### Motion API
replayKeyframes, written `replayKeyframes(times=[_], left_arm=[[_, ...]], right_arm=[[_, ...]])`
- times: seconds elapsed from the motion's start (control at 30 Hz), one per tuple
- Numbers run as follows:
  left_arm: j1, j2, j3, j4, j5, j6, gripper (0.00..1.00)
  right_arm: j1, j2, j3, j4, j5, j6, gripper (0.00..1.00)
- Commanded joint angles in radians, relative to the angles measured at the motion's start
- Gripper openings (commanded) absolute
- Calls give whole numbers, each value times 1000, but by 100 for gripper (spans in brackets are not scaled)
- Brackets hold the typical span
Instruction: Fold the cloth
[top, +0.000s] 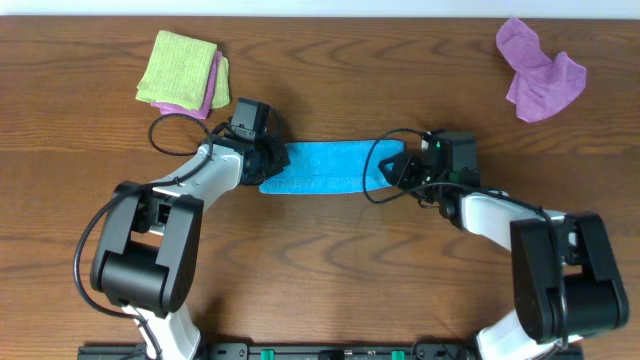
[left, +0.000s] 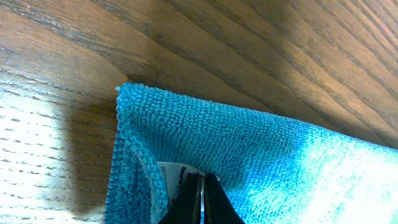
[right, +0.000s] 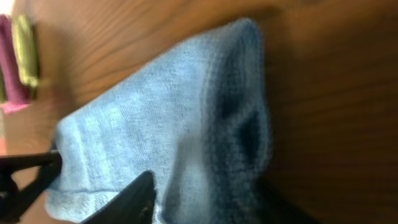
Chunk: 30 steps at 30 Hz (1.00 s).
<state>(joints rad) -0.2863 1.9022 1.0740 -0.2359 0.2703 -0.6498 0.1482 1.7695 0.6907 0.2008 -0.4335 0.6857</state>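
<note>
The sky-blue cloth lies on the wooden table as a narrow strip between my two grippers. My left gripper is at its left end. In the left wrist view the fingers are pinched shut on the cloth right beside its white tag. My right gripper is at the strip's right end. In the right wrist view one dark finger presses on the raised, bunched cloth; the other finger shows at the left edge.
A folded lime-green cloth on a pink one sits at the back left and also shows in the right wrist view. A crumpled lilac-purple cloth lies at the back right. Black cables loop beside both wrists.
</note>
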Motion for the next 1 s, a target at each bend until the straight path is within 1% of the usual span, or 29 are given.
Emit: replayKeyframes(times=[0.0, 0.1, 0.13, 0.33, 0.53, 0.8, 0.97], left_arm=[[-2, 28, -4, -22, -7, 18, 6], [-2, 28, -4, -21, 13, 19, 6], [-2, 28, -4, -21, 17, 18, 6], [-2, 28, -4, -22, 38, 18, 6], [-2, 28, -4, -22, 38, 18, 6], [-2, 28, -4, -21, 38, 18, 6], [-2, 28, -4, -21, 38, 18, 5]], right_arm=[[9, 56, -34, 6, 101, 5, 31], [9, 56, -34, 64, 101, 5, 11], [10, 56, -34, 81, 101, 4, 2], [10, 27, -27, 182, 35, -14, 1], [31, -66, -9, 185, 33, -14, 1], [145, -102, 40, 208, 36, -14, 1], [228, -102, 82, 209, 80, -14, 1]])
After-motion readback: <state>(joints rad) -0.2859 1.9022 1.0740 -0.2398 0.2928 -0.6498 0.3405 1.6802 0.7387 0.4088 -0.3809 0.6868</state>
